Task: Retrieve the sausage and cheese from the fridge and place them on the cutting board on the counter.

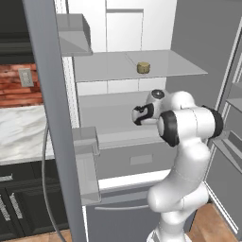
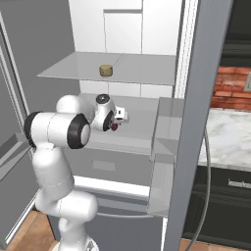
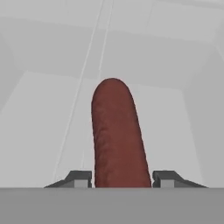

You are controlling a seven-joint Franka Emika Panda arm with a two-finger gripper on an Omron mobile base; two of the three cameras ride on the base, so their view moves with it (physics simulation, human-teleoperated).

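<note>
Cheese (image 1: 143,67) on shelf (image 1: 179,66), sausage (image 3: 117,135) in claw (image 3: 121,179)

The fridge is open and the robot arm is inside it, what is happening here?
The robot arm has reached into the open fridge and its gripper is closed on the sausage, with one finger on each side of it. The sausage points away from the hand over a lower shelf. The cheese sits untouched on the shelf above. Neither item has reached the counter yet.
</note>
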